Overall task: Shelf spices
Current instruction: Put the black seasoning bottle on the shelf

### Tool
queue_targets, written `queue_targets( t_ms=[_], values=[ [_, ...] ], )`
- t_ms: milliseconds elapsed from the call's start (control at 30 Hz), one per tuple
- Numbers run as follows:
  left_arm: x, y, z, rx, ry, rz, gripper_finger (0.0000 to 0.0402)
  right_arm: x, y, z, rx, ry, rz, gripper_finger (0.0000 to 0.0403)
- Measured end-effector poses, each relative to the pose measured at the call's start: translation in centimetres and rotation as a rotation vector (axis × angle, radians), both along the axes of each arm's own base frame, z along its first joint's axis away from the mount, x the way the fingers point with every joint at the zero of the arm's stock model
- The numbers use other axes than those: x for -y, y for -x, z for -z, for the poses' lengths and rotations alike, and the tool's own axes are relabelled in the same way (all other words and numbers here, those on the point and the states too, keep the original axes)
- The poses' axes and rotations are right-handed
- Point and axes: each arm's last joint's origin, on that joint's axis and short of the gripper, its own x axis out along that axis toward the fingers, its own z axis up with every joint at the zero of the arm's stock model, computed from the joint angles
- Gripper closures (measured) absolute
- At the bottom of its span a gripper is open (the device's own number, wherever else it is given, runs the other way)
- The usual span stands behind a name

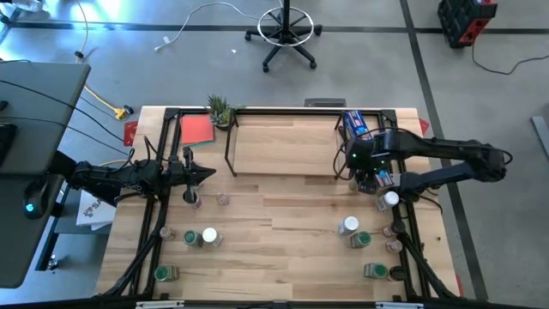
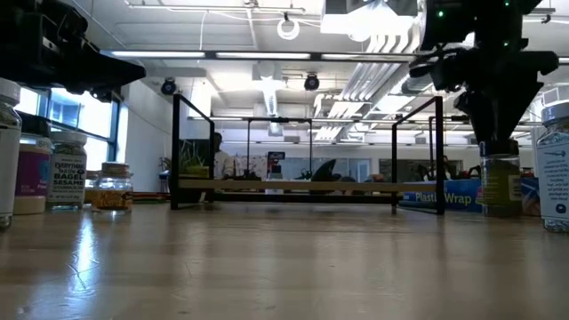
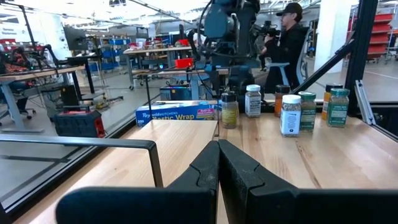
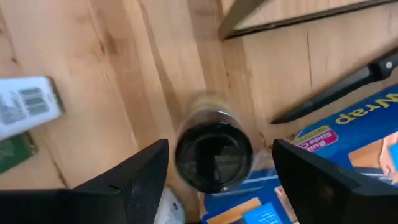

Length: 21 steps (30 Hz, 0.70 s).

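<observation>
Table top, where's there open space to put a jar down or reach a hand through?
The middle of the table is bare, between the left jar cluster and the right jar cluster. The shelf board is bare too. It is crowded along both side edges and by the blue box, where the right gripper hangs over a jar.

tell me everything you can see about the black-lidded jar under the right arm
The black-lidded jar is a small clear cylinder with a round black lid, with yellowish-green contents showing in the low view. It stands upright on the wooden table, close beside the blue plastic wrap box. The right tool hangs directly above, its two fingers spread to either side of the lid with a clear gap, so nothing grips it.
</observation>
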Motion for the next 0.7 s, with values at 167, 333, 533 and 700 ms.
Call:
queue_targets(
  t_ms=[167, 333, 533, 700],
  values=[
    [0.0, 0.0, 0.0, 0.001, 0.001, 0.0, 0.0401, 0.0, 0.7, 1.5, -0.032, -0.077, -0.052, 0.0121],
    [0.0, 0.0, 0.0, 0.001, 0.002, 0.001, 0.0401, 0.1, 0.4, 2.0, 0.007, -0.061, -0.044, 0.0126],
    [0.0, 0.0, 0.0, 0.006, 0.028, 0.002, 0.0401, 0.2, 0.1, 2.0, 0.033, -0.046, -0.088, 0.0168],
    [0.0, 0.0, 0.0, 0.006, 0.028, 0.002, 0.0401, 0.1, 0.3, 2.0, 0.015, -0.051, -0.099, 0.0211]
  ],
)
